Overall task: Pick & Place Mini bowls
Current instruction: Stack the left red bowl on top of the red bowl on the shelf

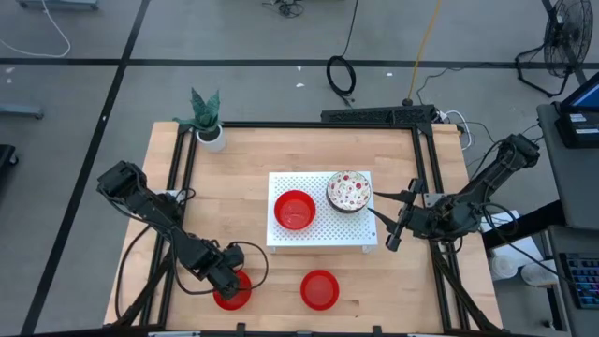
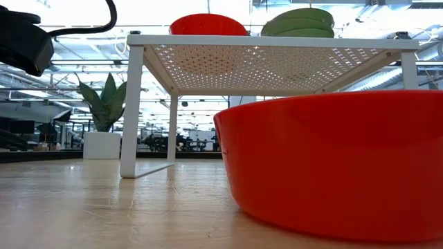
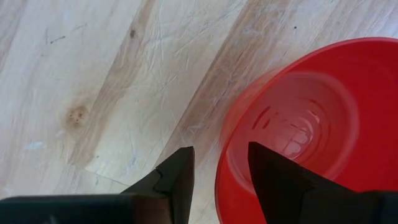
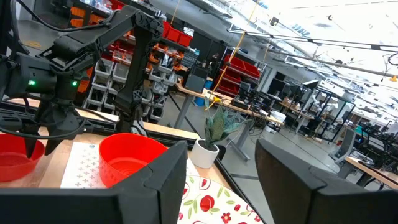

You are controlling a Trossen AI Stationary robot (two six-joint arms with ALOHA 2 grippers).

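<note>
**A:** Where is the red bowl [image 1: 232, 296]?

**B:** On the table [image 1: 243, 168], near the front edge; the left gripper [image 3: 221, 171] is open, one finger on each side of its rim; it holds nothing yet.

**A:** What next?

**B:** I think squeeze, then lift; the right gripper [image 1: 391, 225] waits open by the speckled bowl [image 1: 349, 190] on the white board [image 1: 318, 234]; another red bowl [image 1: 319, 289] sits nearby.

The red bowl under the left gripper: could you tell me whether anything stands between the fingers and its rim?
Nothing visible does. The left gripper is open, its fingers straddling the rim of the red bowl on bare table.
</note>
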